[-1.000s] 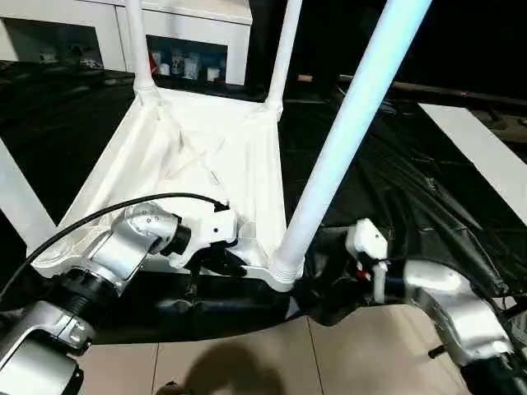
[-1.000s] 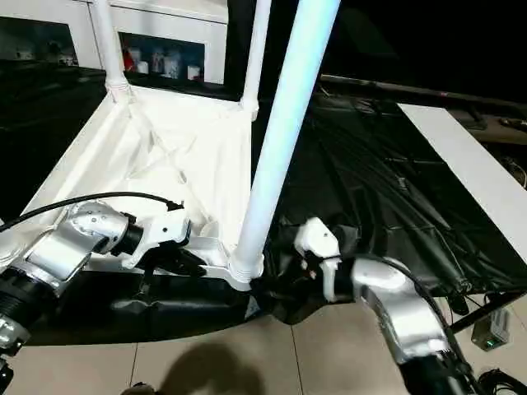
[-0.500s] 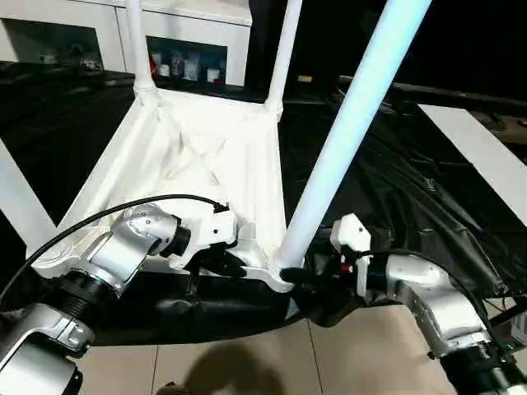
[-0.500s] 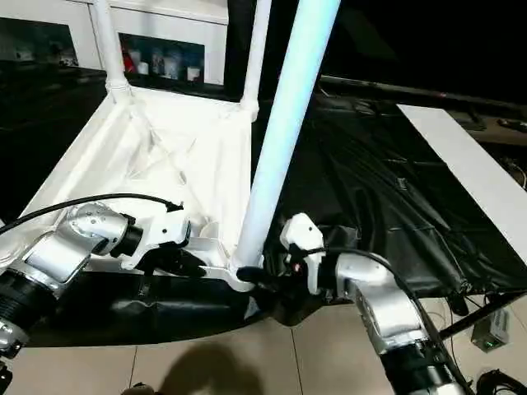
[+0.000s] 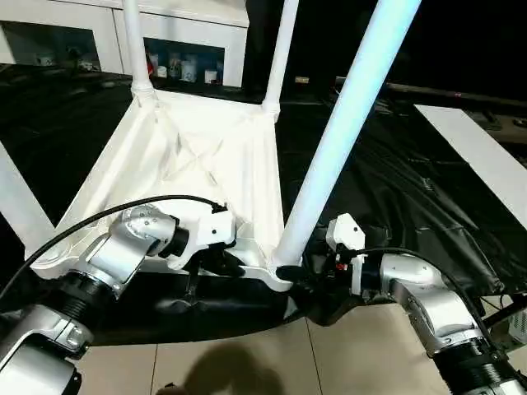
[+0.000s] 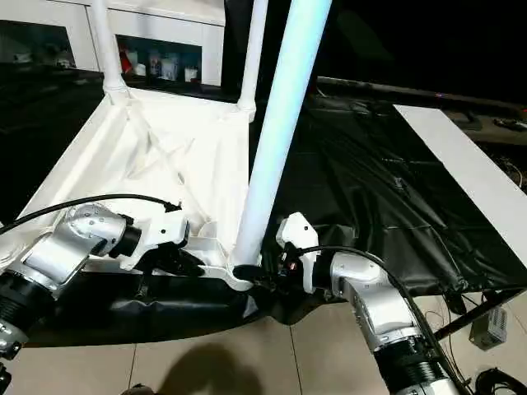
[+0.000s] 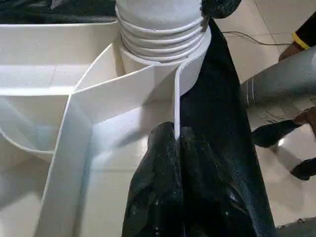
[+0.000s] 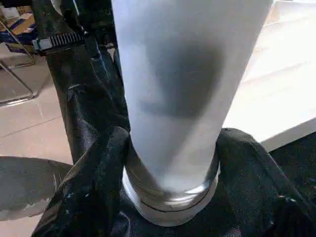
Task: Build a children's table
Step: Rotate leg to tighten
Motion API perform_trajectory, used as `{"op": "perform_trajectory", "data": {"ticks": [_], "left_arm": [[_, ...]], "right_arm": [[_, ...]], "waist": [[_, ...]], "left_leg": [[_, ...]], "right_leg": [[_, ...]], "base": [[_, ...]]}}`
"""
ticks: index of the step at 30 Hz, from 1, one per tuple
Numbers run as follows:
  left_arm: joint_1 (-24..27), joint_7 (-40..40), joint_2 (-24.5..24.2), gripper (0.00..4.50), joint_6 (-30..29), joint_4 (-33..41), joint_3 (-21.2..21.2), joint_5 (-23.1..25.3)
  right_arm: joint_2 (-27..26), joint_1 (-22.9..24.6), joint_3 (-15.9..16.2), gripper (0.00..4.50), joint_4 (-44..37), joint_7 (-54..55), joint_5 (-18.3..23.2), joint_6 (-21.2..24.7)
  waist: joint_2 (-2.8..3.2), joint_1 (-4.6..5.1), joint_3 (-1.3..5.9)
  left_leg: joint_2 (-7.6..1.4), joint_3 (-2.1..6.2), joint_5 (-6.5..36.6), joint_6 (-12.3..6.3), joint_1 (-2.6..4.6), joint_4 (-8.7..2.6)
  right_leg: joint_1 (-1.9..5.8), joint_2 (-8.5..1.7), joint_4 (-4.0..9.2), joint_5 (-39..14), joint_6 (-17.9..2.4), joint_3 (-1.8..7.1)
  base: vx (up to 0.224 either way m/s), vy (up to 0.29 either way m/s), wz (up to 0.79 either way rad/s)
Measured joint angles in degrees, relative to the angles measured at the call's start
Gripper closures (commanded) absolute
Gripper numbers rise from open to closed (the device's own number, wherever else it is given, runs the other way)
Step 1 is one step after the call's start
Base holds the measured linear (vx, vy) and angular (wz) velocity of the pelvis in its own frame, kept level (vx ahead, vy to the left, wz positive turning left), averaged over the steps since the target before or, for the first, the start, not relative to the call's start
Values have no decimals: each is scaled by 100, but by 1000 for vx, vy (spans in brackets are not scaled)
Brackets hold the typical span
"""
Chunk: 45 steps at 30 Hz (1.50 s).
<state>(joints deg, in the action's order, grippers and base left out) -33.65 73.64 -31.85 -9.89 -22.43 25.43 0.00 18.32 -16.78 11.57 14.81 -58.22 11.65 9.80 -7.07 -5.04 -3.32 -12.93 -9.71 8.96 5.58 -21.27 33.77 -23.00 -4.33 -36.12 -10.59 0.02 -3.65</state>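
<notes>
The children's table lies upside down on the black sheet, the ribbed white underside of its top (image 5: 206,156) facing up. Its legs stand upright in the corner sockets. The pale-blue near-right leg (image 5: 346,123) rises from the corner closest to me. My left gripper (image 5: 230,265) is shut on the thin rim wall of the top beside that corner, its fingers (image 7: 158,187) pinching the wall. My right gripper (image 5: 292,273) is at the foot of the near-right leg. Its fingers (image 8: 94,177) press on both sides of the tube just above the socket.
The work table's front edge runs just under both grippers, with tiled floor (image 5: 247,362) below. A white glass-door cabinet (image 5: 181,33) stands behind. A white board (image 5: 478,156) lies on the black sheet (image 5: 395,181) at the right. Further legs rise at the far corners (image 5: 280,58).
My right arm has swung left from beside the corner to the foot of the near-right leg, and its fingers have closed in around the tube. The left gripper has stayed put.
</notes>
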Motion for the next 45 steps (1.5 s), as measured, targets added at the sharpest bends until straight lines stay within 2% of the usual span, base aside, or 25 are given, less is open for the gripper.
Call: {"op": "perform_trajectory", "data": {"ticks": [8,12,14,16,17,20,25,29,31,34,35,36,37,38,39,40,41,42,43,45], "left_arm": [[-128,-1351,864,450,-524,-422,-286,218],[-480,-2371,1728,450,-768,-1166,-441,299],[-639,-2795,2034,450,-852,-1487,-489,327],[-781,-3152,2268,450,-882,-1793,-556,354],[-825,-3253,2333,450,-873,-1899,-590,374],[-849,-3319,2354,450,-869,-1957,-602,413],[-969,-3336,2313,450,-834,-2180,-643,492],[-1039,-3250,2166,450,-841,-2215,-592,614],[-1012,-3020,2077,450,-919,-2057,-489,643],[-905,-2510,1845,450,-1024,-1752,-336,641],[-868,-2317,1667,450,-1033,-1594,-251,658],[-805,-2006,1480,450,-1021,-1421,-164,646],[-785,-1755,1367,450,-1004,-1249,-53,649],[-696,-1490,1233,450,-956,-1033,-29,612],[-618,-1256,1106,450,-916,-793,-36,576],[-540,-1075,1024,450,-908,-646,-21,537],[-525,-919,958,450,-915,-553,7,515],[-511,-748,841,450,-939,-361,87,500],[-461,-600,738,450,-946,-208,102,435],[-389,-365,548,450,-952,-8,110,364]], "right_arm": [[-761,-294,-550,203,950,1713,-27,-192],[-1077,-625,-894,203,1492,2832,-175,-219],[-1208,-798,-962,203,1729,3284,-285,-237],[-1349,-994,-1011,203,1945,3714,-397,-265],[-1419,-1043,-1009,203,1989,3817,-454,-307],[-1437,-1074,-1009,203,2015,3827,-464,-381],[-1347,-850,-1056,154,1842,3132,-257,-372],[-1112,-557,-492,130,1347,2184,-197,-297],[-834,-462,-414,130,1081,1799,-103,-241],[-338,-415,-452,130,747,1362,-6,-161],[-224,-376,-453,130,629,1202,3,-135],[-93,-292,-458,130,522,1009,14,-128],[91,-140,-475,130,429,860,23,-128],[209,-105,-477,130,433,756,19,-116],[345,-112,-503,130,430,664,18,-108],[348,-129,-504,130,403,624,19,-107],[376,-115,-505,130,322,572,30,-107],[406,-75,-464,130,235,486,51,-101],[468,-56,-425,130,162,415,56,-97],[542,-21,-415,130,88,314,56,-106]], "waist": [[10,117,7],[43,176,12],[50,201,14],[82,227,22],[87,244,24],[101,274,26],[115,341,17],[148,368,-7],[156,333,-14],[185,326,-36],[225,327,-61],[274,256,-108],[186,119,-101],[-79,-12,-49],[-61,-188,-83],[4,-329,-36],[101,-370,19],[93,-362,42],[82,-335,40],[83,-302,46]], "left_leg": [[9,18,0,0,26,2],[14,25,1,-2,25,-3],[24,25,2,-3,23,-2],[26,29,4,-6,23,-7],[37,31,6,-10,21,-8],[37,68,10,-17,24,-18],[36,112,26,-43,43,-14],[12,186,26,-42,37,-27],[8,187,27,-41,44,-35],[3,171,28,-40,136,-106],[-22,176,28,-39,134,-126],[-38,122,28,-37,130,-160],[-62,-68,28,-37,139,-174],[-40,-244,26,-32,193,-167],[-28,-220,194,-28,172,19],[5,-127,284,-122,181,158],[90,9,256,-53,228,96],[94,2,205,54,225,-19],[90,-36,156,5,203,-43],[82,-41,163,-8,164,-38]], "right_leg": [[-3,-15,40,0,0,-20],[14,-21,127,0,0,-39],[13,-34,158,0,1,-49],[21,-47,215,0,1,-74],[23,-85,237,0,1,-127],[60,-106,333,0,1,-214],[115,-116,442,-1,1,-297],[117,-122,544,0,0,-437],[125,-139,559,0,0,-477],[216,-204,631,0,0,-609],[268,-210,629,-1,0,-661],[268,-196,358,-159,-75,-637],[252,-200,-62,-312,-207,-489],[250,-219,-278,-428,-38,-221],[147,-189,-340,-474,0,-152],[129,-179,-327,-481,-11,-153],[98,-138,-287,-475,-13,-208],[56,-83,-227,-394,-63,-148],[28,-70,-231,-344,-91,-99],[15,-5,-220,-347,-100,-14]], "base": [[0,0,0],[0,0,0],[0,0,0],[0,0,0],[0,0,0],[0,0,0],[0,0,0],[-14,7,-10],[-14,5,-9],[0,0,0],[0,0,0],[0,0,0],[0,0,0],[112,-159,23],[112,-159,23],[179,-160,-9],[124,-69,-4],[124,-69,-4],[63,-67,29],[0,0,0]]}}
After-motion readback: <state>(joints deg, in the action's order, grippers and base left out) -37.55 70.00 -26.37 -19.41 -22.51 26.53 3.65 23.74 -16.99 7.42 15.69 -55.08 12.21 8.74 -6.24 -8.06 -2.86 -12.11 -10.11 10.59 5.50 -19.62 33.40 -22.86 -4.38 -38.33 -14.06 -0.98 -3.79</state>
